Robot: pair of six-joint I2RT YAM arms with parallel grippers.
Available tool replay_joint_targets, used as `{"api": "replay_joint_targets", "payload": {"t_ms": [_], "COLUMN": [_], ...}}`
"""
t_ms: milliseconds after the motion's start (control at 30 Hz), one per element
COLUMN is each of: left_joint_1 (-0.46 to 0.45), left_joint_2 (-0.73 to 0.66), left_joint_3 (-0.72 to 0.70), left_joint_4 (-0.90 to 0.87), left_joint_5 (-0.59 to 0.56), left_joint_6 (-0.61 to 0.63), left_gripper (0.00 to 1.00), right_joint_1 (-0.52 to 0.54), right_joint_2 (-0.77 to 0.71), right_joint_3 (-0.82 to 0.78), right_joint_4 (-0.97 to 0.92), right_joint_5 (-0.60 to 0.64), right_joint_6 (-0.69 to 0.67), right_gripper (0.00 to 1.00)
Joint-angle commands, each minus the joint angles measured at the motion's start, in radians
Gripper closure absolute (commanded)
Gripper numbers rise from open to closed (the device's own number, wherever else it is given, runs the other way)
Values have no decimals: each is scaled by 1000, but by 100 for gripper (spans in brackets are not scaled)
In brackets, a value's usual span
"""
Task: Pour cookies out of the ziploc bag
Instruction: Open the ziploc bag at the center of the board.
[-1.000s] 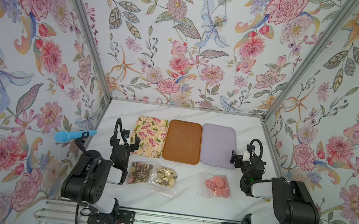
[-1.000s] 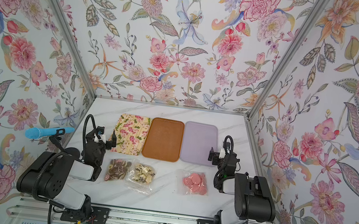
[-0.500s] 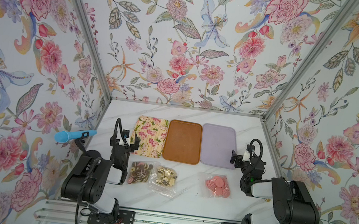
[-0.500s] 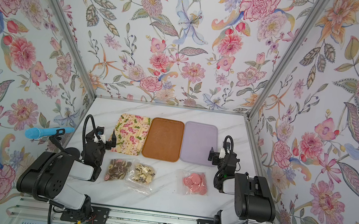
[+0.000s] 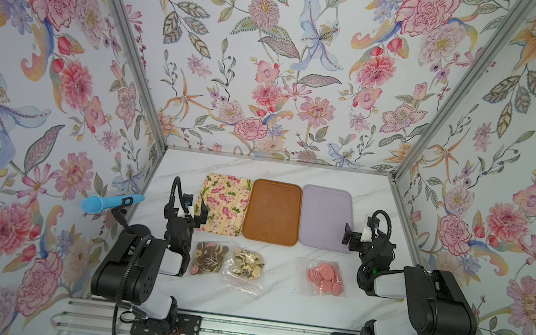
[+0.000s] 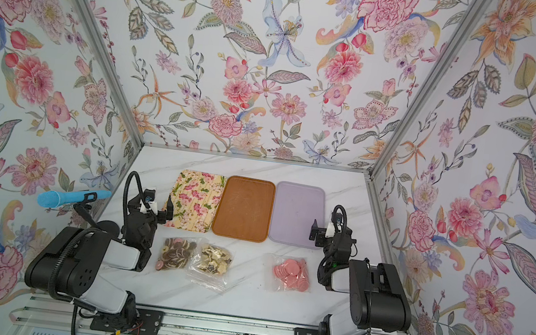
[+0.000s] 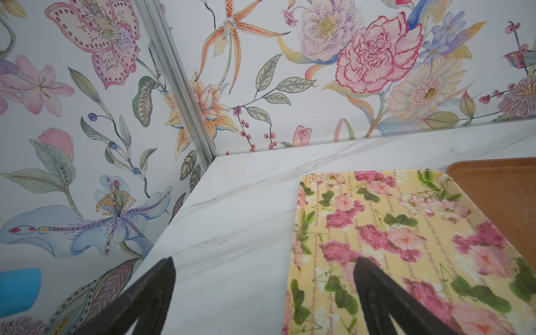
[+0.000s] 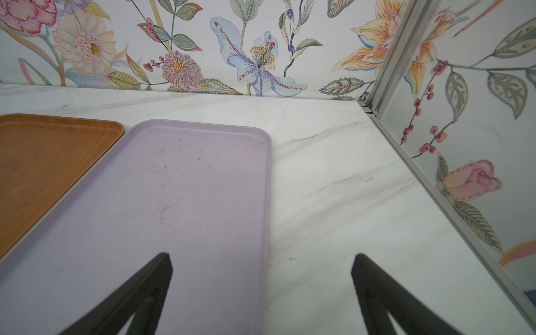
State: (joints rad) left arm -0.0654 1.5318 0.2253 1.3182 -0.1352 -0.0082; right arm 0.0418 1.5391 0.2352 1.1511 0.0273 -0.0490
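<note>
The first reach is judged to be the step in hand, since none of the cookies are out and no bag is grasped. It is best done by drawing one gripper back and down: every bag lies behind the fingertips, beside the wrists, while only trays lie ahead of them. A bag would best be pinched at a bottom corner, lifted clear of the table and tipped mouth-down over a tray. Whether the zips are open cannot be told, so the mouth should be checked before tipping. The left gripper is spread wide and nothing is held or touched. One of its fingers hangs over the near edge of the floral tray and the other over bare marble. The patterned-round bag lies just behind these fingers, with the flower-shape bag just beside it on the inner side. The right gripper is likewise spread wide and empty, with one finger over the lilac tray and the other over bare marble. The pink-round bag lies behind its fingers, toward the inner side. The brown tray lies ahead, between the two grippers
</note>
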Motion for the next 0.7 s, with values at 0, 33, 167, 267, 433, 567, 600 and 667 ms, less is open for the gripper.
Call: {"api": "replay_joint_targets", "payload": {"t_ms": [0,33,167,267,433,567,600,667], "left_joint_1": [7,4,-60,-136,-183,-228,-233,-246], "left_joint_2": [5,-1,-158,-319,-438,-391,-368,-315], "left_joint_3": [-9,-14,-37,37,150,301,343,429], "left_joint_4": [29,36,-32,-317,-675,-919,-972,-1077], "left_joint_5": [6,3,-107,-190,-24,119,155,252], "left_joint_6": [-2,1,46,11,-232,-250,-256,-268], "left_gripper": [1,1,1,1,7,12,13,17], "right_joint_1": [16,29,58,67,145,225,239,273], "right_joint_2": [-37,-73,-378,-553,-769,-796,-779,-720], "right_joint_3": [-50,-62,6,51,32,68,94,163], "right_joint_4": [125,114,-320,-595,-820,-925,-956,-1039], "right_joint_5": [48,80,178,195,147,164,164,167], "right_joint_6": [-18,-21,16,72,125,114,113,110], "right_gripper": [0,0,0,0,0,0,0,0]}}
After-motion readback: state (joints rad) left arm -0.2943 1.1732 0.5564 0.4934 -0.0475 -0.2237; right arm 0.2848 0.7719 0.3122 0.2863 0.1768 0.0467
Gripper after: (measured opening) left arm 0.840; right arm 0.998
